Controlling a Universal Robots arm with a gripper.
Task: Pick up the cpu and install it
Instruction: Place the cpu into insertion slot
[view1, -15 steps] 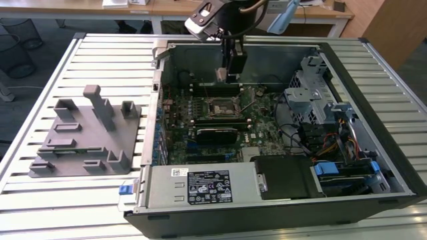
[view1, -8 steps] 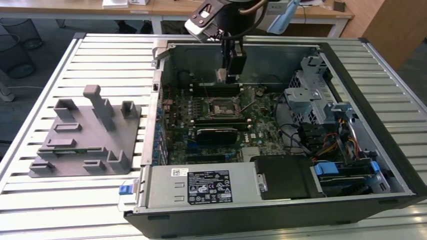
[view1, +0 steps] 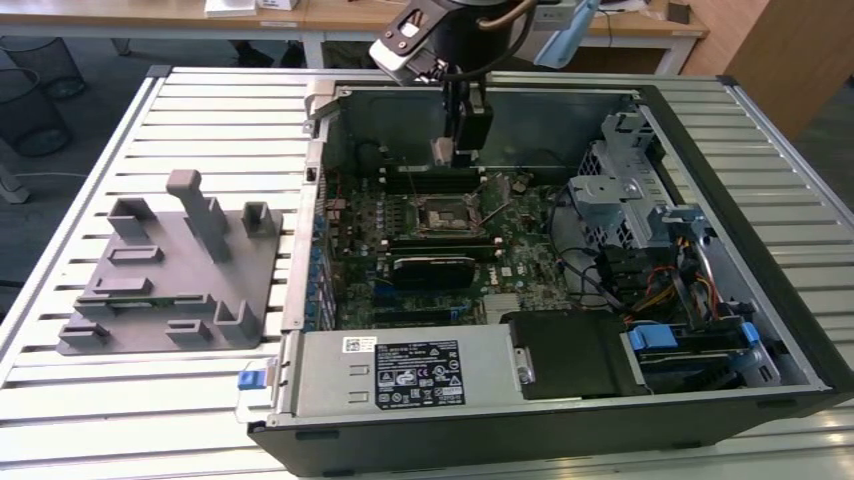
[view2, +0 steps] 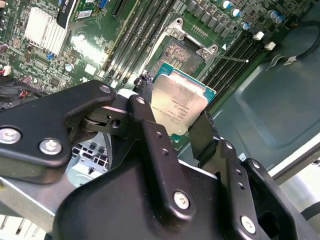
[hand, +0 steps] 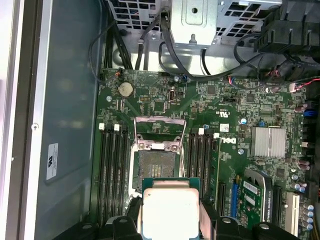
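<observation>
Slatted worktop (view1: 200, 110) carries open computer case (view1: 400, 120), centre-right in exterior view. Grey holder block (view1: 167, 275) on exterior view's left. Motherboard (view1: 534, 250) inside case. Claw (view1: 455, 154) upper centre, clenched on cpu (view2: 177, 102) edges. Cpu aloft near open socket (hand: 155, 167), not seated.

1. In the exterior view the light is bright and even; the slatted table (view1: 94, 140) reads pale, almost washed out.
2. Shadows beside the grey holder block (view1: 174, 270) are short and soft, so the light probably falls from above.
3. Inside the computer case (view1: 467, 445) it is dimmer, and the motherboard (view1: 441, 230) sits in shade.
4. In the first wrist view the cpu (hand: 170, 212) lid glares nearly white.
5. In the second wrist view the cpu (view2: 177, 102) shows only a mild sheen, and a cool bluish-green cast tints the metal panel (view2: 270, 115).
</observation>
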